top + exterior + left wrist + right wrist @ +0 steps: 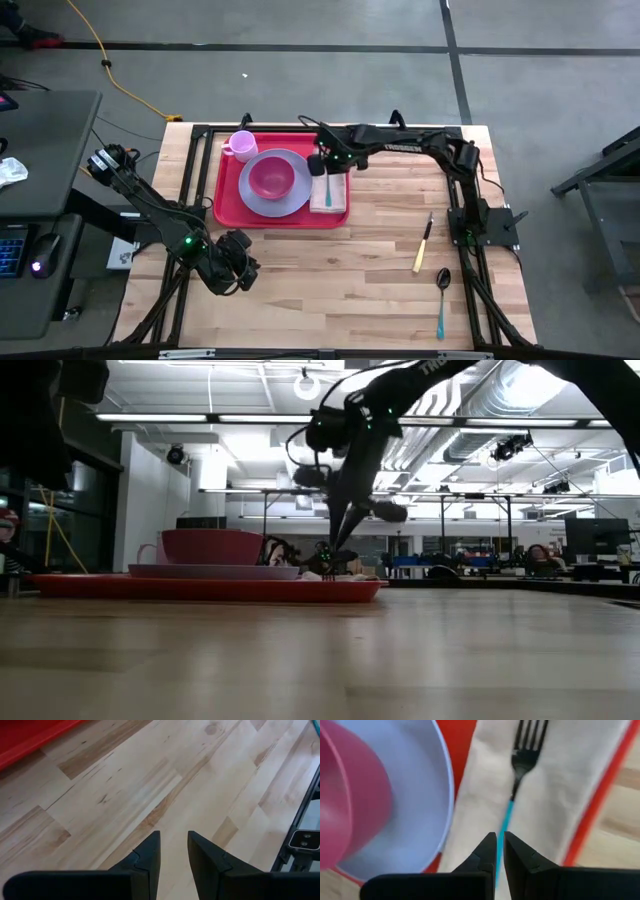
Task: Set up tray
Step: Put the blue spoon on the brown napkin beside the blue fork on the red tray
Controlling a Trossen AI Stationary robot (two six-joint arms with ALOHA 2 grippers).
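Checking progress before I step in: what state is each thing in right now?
Tray: flat on table, loaded.
Plate: on tray, bowl upright on it.
Mug: upright on tray.
Napkin: on tray.
Fork: on napkin, handle under shut right gripper.
Knife, spoon: on table.
Left gripper: open, empty.

Left claw [173,851]: two dark fingers [148,855] parted by a narrow gap, nothing between them, hovering over bare pale wood surface [150,785]. Plank seams and knots run diagonally. Red tray [25,737] rim shows at one corner. Black metal frame [302,827] borders the surface's opposite edge.
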